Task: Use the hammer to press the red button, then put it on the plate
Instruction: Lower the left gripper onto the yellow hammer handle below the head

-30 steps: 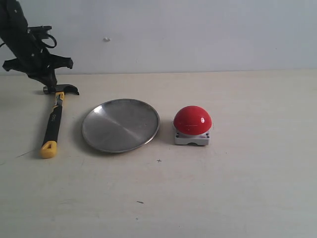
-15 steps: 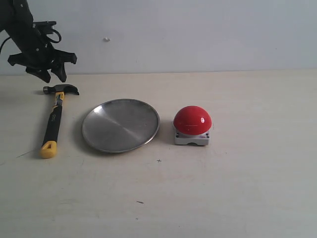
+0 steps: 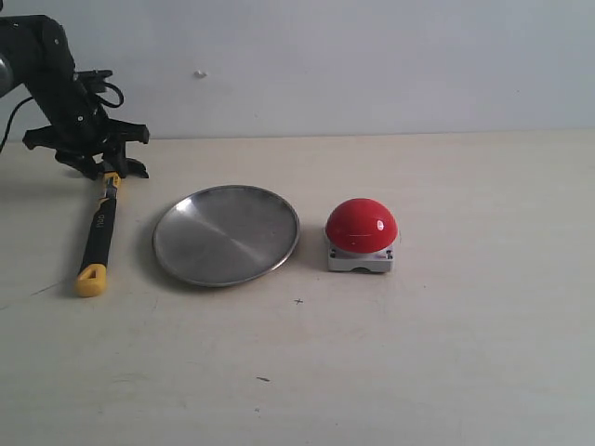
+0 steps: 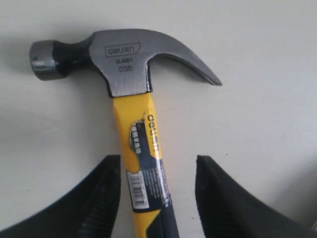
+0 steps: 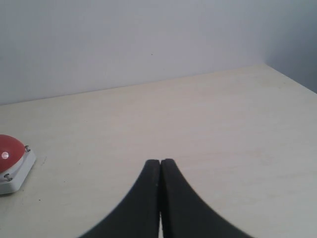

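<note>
Left wrist view – left hand [image 4: 156, 161]?
– Wide apart, straddling the hammer [image 4: 130, 69] handle below the head, gaps both sides, holding nothing.
– Hammer where?
– Flat on bench [image 3: 446, 353], left of plate [image 3: 226, 234]; red button [image 3: 361, 226] right of it.
– And right hand [image 5: 160, 163]?
– Fingers pressed together, empty.

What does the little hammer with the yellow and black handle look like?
The small claw hammer lies flat on the pale table. Its dark grey metal head has a round face and curved claw; the handle is yellow near the head, then black, with a yellow end. The open left gripper straddles the handle just below the head, not touching it.
</note>
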`<move>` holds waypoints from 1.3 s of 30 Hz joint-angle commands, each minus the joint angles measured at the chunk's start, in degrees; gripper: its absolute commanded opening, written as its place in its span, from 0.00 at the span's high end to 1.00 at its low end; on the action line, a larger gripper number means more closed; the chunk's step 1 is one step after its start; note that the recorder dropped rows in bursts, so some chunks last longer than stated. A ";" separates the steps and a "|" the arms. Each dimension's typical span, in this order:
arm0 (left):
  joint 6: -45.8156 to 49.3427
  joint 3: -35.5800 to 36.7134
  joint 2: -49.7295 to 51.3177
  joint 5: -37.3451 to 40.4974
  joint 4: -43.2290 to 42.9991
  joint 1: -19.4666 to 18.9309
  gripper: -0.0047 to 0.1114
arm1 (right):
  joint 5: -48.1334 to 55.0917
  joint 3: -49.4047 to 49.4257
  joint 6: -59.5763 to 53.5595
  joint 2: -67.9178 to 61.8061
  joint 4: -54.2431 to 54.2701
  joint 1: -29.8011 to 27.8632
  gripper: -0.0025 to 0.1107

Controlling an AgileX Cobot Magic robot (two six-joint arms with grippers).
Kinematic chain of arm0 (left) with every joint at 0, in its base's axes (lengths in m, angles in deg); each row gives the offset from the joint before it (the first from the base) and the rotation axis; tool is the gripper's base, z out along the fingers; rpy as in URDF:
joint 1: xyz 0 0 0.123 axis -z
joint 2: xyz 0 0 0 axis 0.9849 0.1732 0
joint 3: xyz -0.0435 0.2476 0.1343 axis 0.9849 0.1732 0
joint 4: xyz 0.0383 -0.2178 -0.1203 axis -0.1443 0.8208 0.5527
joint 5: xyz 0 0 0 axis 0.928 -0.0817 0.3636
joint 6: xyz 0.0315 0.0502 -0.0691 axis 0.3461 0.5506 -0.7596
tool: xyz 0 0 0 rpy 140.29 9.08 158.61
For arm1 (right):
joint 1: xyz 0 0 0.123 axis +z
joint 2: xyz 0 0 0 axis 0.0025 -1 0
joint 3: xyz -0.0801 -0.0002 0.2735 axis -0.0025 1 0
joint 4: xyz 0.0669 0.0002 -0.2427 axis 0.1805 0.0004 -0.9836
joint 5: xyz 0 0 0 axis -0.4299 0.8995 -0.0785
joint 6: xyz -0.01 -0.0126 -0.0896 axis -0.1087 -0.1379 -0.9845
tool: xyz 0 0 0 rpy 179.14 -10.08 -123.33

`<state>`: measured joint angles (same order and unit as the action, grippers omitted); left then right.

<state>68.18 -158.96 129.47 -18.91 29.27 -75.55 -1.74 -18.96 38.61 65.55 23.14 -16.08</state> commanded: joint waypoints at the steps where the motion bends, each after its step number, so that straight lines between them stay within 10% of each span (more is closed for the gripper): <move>1: -0.48 -0.34 -0.31 -0.10 -0.63 0.13 0.55 | -0.53 0.25 0.14 0.33 -0.22 -0.37 0.98; 39: -4.21 -0.34 3.49 -1.42 -3.40 0.13 0.56 | -0.53 0.25 0.14 0.33 -0.22 -0.37 0.98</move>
<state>64.12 -158.96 133.24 -19.69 25.87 -75.55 -1.74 -18.96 38.61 65.55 23.14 -16.08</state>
